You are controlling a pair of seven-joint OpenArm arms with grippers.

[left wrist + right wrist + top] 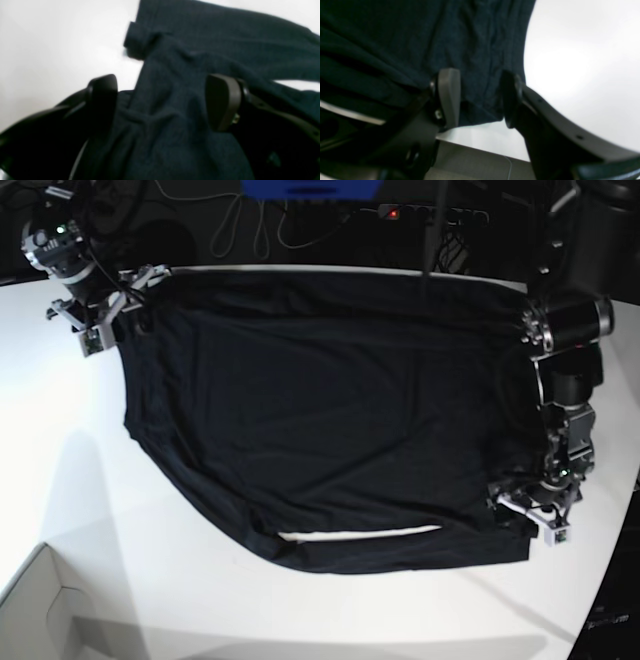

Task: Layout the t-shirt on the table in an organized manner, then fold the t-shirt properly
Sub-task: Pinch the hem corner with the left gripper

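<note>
The black t-shirt (330,410) lies spread out on the white table (200,600), with a sleeve folded along its near edge. My left gripper (528,515) is at the shirt's near right corner. In the left wrist view it (161,100) stands open, its wide-apart fingers straddling a bunched ridge of the t-shirt (165,125). My right gripper (112,315) is at the far left corner. In the right wrist view it (480,97) is open around the hem of the t-shirt (475,62), and the cloth between the fingers looks loose and unpinched.
A white box corner (35,620) sits at the near left. Cables and a blue object (310,188) lie behind the table's far edge. The table's curved edge runs close to my left arm (565,380) on the right. Grey floor (475,160) shows below the table edge.
</note>
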